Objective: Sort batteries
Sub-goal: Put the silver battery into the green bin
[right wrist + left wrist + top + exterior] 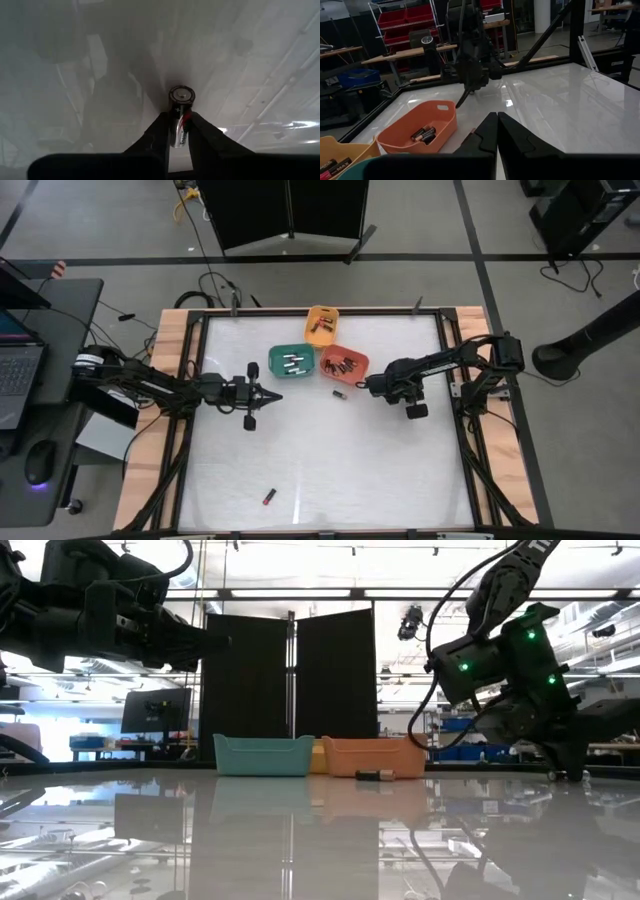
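My right gripper (178,118) is shut on a dark cell with a red band (180,112), slanting down over the table just right of the orange bin (344,365). My left gripper (497,122) is shut on nothing and hovers near the green bin (291,362). The green, orange and yellow bins (322,325) each hold several batteries. One loose battery (338,393) lies flat on the table below the orange bin. Another battery (269,497) lies near the table's near edge. My right gripper pinches the cell between its two fingers (155,132), on the rear half of its body (176,131). The cell lies across the fingers, and its capped end (181,95) faces up toward the wrist camera. The fingers slant down from the table's right side.
The three bins stand together at the far middle of the table. A wooden frame (170,380) borders the glossy white top (330,460), whose near half is open apart from the one loose battery. A desk with a laptop (20,370) stands left of the table.
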You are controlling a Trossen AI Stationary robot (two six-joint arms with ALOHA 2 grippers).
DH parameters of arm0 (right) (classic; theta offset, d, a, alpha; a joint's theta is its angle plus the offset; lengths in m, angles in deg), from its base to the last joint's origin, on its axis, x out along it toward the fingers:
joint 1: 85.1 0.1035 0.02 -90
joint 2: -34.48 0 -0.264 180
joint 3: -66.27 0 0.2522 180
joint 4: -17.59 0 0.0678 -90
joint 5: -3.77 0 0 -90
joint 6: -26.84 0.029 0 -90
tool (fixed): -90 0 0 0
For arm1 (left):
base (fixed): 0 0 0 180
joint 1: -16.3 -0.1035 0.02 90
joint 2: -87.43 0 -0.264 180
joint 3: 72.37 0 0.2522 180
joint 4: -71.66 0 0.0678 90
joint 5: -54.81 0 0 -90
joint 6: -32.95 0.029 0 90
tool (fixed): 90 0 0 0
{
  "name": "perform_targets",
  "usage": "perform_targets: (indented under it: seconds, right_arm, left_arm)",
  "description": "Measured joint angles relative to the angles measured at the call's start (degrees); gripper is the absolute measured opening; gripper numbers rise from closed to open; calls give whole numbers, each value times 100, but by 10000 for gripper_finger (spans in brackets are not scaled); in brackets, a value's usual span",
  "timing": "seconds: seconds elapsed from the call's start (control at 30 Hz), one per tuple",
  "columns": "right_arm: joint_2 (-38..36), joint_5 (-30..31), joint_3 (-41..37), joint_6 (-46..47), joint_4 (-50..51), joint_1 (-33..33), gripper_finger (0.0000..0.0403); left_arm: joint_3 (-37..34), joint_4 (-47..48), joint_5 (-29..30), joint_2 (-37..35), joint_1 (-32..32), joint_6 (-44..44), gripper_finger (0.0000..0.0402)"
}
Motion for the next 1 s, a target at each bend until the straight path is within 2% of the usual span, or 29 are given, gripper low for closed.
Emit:
perform_targets:
  seconds: [0.3,0.47,0.67,0.83,1.0]
  right_arm:
    - [-666,-228,-2,956,-506,359,56]
    - [-1289,-322,-2,1645,-1387,688,56]
    - [-1659,83,-2,2278,-3233,1181,56]
    - [-1577,409,-1,2224,-5054,1527,56]
    - [-1287,742,0,1877,-6425,1747,56]
  left_arm:
    - [0,-61,0,0,0,0,17]
    - [-2,-189,0,0,0,-67,17]
    - [99,-297,0,0,0,-517,17]
    - [472,116,2,85,1,-792,17]
    - [901,308,2,426,2,-916,26]
